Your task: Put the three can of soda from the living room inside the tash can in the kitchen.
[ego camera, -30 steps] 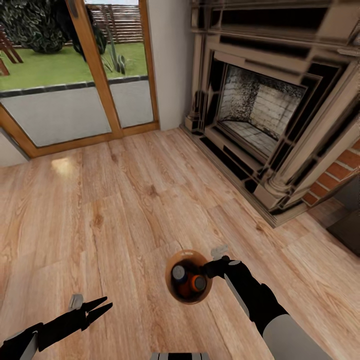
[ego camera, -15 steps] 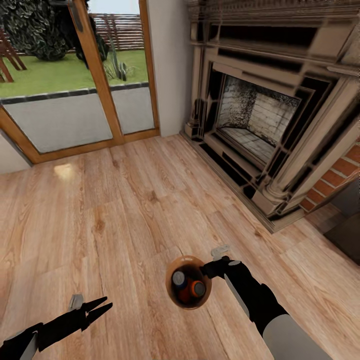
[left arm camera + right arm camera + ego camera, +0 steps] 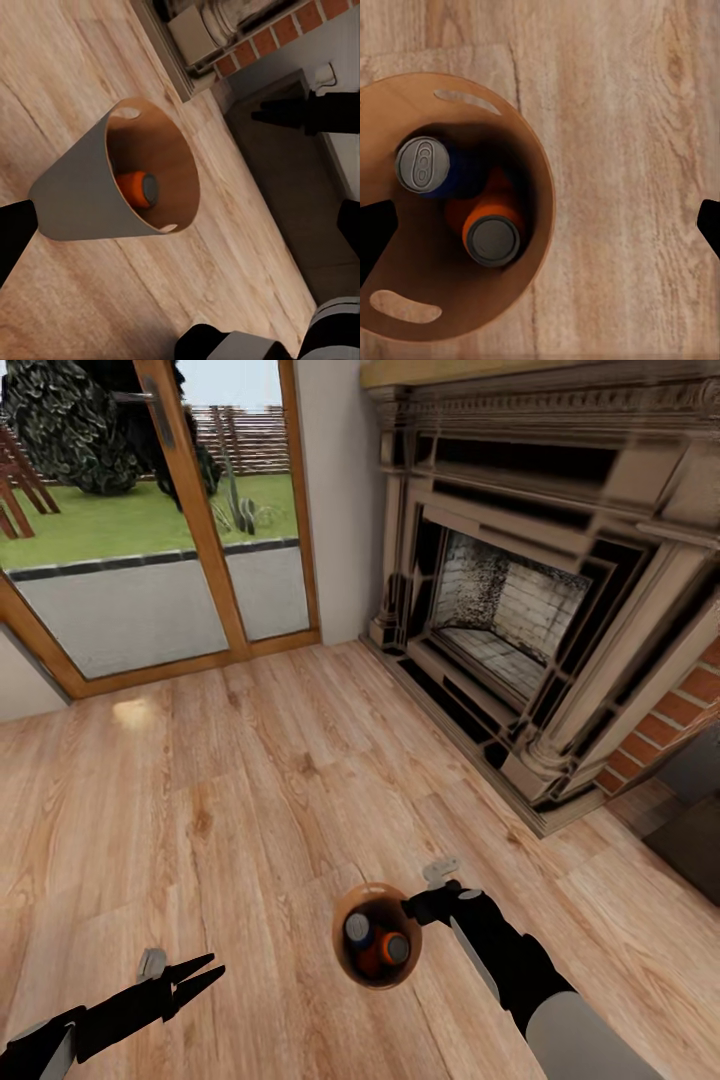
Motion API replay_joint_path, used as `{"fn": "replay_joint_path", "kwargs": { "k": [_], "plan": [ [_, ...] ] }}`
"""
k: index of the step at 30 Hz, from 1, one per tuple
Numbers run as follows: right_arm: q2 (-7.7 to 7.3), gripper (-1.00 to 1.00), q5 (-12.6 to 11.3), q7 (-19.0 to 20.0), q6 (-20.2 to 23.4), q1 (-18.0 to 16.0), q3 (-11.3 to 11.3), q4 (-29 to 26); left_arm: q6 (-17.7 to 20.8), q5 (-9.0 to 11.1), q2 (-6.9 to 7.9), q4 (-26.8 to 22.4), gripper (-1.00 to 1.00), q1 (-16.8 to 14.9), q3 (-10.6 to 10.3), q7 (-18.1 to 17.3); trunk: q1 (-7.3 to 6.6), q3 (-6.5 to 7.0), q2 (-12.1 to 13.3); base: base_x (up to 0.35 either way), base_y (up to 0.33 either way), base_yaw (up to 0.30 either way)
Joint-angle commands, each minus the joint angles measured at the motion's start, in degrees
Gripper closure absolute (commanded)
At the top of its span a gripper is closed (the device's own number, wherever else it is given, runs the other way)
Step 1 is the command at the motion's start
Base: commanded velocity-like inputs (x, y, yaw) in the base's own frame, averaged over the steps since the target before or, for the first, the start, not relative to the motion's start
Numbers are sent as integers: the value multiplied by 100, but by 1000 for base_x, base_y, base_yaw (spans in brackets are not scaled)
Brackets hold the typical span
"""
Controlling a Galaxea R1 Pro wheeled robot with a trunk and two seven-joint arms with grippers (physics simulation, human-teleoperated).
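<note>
Room: I am in the living room, by the fireplace (image 3: 520, 610) and the glass door (image 3: 130, 540).
Bin: my right gripper (image 3: 418, 905) is open and holds nothing; the tash can (image 3: 377, 937) stands on the wood floor (image 3: 250, 790).
Cans: I see 2 inside, a blue can (image 3: 426, 166) and an orange can (image 3: 492, 234). I cannot tell if can 3 hides under them.
Left gripper (image 3: 205, 972): fingers spread, holding nothing.
Done: cans are in the bin.
Left: I think I must check that can 3 is in the bin.
</note>
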Motion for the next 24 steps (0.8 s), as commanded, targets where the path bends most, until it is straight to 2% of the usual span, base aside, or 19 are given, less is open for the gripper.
{"fn": "replay_joint_path", "kwargs": {
  "k": [1,4,20,24],
  "plan": [
    [-1,-100,0,0,-59,0,-1,58,0,0,0,0,-100,0,2,0,-23,28,42,0,0,0],
    [-4,-100,1,0,-251,0,-4,379,0,0,0,7,-100,0,13,1,-89,110,162,0,0,0],
    [-12,-100,1,0,-587,0,-20,967,-7,-14,-7,78,-100,0,-2,9,-440,549,804,0,0,0],
    [-13,-100,1,0,-778,3,-28,1286,-59,-38,-7,309,-100,0,-27,9,-528,658,964,0,0,0]
  ]
}}
